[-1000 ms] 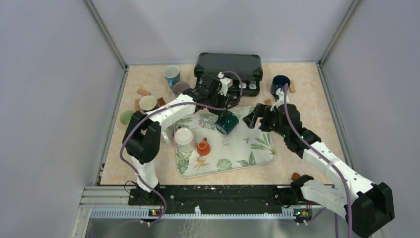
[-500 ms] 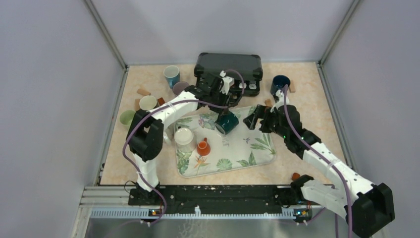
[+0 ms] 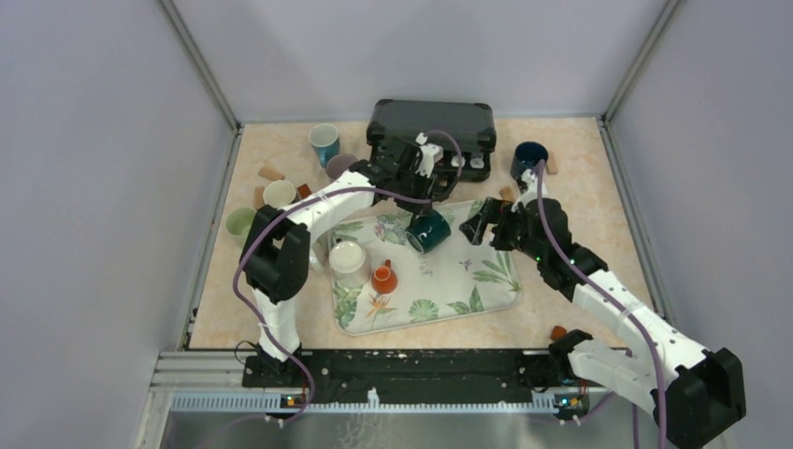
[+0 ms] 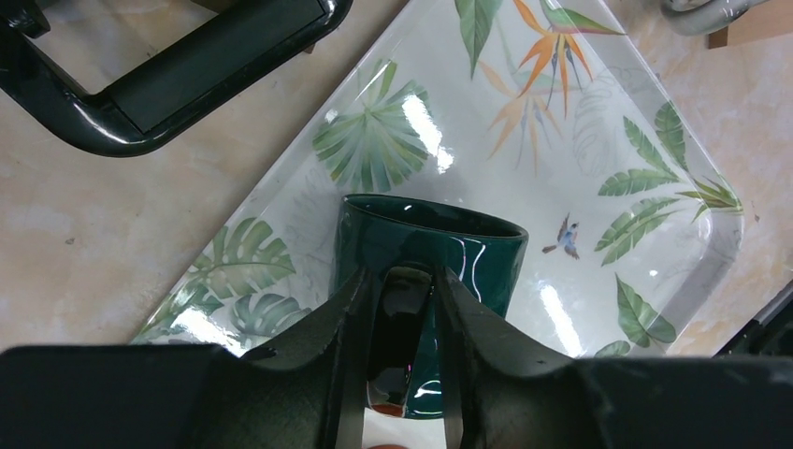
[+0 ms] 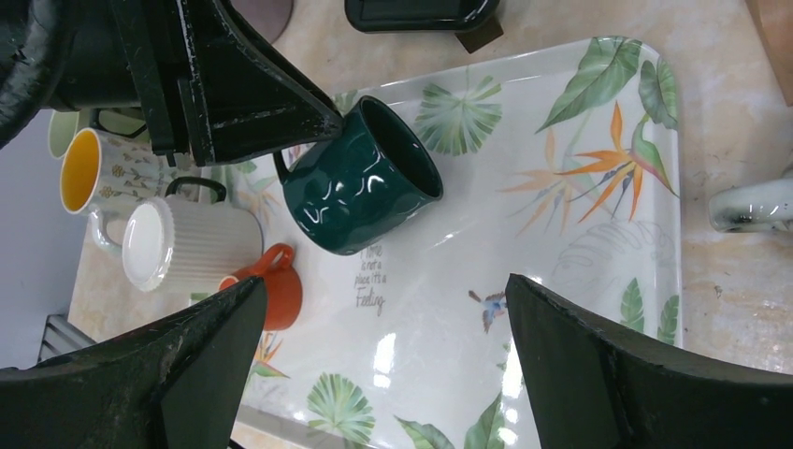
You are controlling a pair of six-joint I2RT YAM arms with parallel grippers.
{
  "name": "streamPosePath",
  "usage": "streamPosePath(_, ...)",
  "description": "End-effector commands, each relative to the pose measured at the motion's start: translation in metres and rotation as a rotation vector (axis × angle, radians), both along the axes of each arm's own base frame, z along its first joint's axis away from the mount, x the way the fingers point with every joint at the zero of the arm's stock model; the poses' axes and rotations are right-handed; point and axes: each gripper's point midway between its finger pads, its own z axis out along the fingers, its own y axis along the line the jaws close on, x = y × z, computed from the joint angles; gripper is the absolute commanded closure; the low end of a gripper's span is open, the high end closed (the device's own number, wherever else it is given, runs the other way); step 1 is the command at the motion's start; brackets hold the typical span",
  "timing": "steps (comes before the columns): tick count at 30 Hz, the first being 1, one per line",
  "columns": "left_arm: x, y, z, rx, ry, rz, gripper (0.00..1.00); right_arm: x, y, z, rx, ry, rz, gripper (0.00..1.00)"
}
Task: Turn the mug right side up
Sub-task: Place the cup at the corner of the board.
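Far left, on the bare tabletop: a pale green cup (image 3: 239, 221) and a cream cup with a yellow inside (image 3: 279, 194), close together; a light blue mug (image 3: 324, 142) farther back. Leaf-print tray (image 3: 486, 281) sits mid-table. On its left part a white ribbed mug (image 5: 192, 241) stands upside down with its flat base up, black handle at its side; a small orange mug (image 5: 271, 281) is just beside it. Black case (image 3: 430, 122) stands at the back, behind the tray. Left gripper (image 4: 404, 281) reaches over the tray's back left part, clamped on the handle of the dark green mug (image 5: 360, 187): its two fingers (image 4: 346, 318) sit either side of the handle, pressed against it. The mug is tipped on its side over the tray, with its open mouth turned up and toward the right arm. It is not upright. Cannot tell whether its lower edge touches the tray. Right gripper (image 5: 383, 285) hovers over the tray's right half, near the mug but apart from it, fingers (image 5: 201, 365) spread wide, nothing between them. Far right at the back, a dark blue mug (image 3: 529, 154) stands on the tabletop.
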Motion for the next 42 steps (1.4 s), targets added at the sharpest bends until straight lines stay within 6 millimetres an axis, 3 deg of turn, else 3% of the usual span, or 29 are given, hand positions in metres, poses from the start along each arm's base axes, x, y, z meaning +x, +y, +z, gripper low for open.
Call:
streamPosePath(1, 0.006, -0.004, 0.009, -0.023, -0.018, -0.019, 0.65, 0.002, -0.003, 0.013, 0.007, -0.045, -0.005, 0.01)
streamPosePath(8, 0.003, -0.01, 0.018, -0.079, -0.033, -0.048, 0.81, 0.001, -0.005, 0.019, 0.007, -0.05, -0.01, 0.01)
streamPosePath(13, -0.003, -0.013, 0.035, -0.149, -0.07, -0.055, 0.97, -0.001, -0.009, 0.031, 0.008, -0.066, -0.025, 0.01)
streamPosePath(20, -0.013, -0.019, 0.08, -0.336, -0.195, -0.045, 1.0, -0.005, -0.016, 0.08, 0.05, -0.147, -0.052, 0.01)
streamPosePath(29, -0.038, -0.031, 0.13, -0.534, -0.314, -0.065, 1.0, -0.017, -0.037, 0.164, 0.122, -0.307, -0.132, 0.01)
streamPosePath(36, -0.082, -0.086, 0.149, -0.662, -0.363, -0.185, 1.0, -0.038, -0.05, 0.23, 0.22, -0.441, -0.151, 0.01)
streamPosePath(42, -0.127, -0.149, 0.148, -0.742, -0.382, -0.34, 1.0, -0.056, -0.063, 0.259, 0.269, -0.516, -0.175, 0.01)
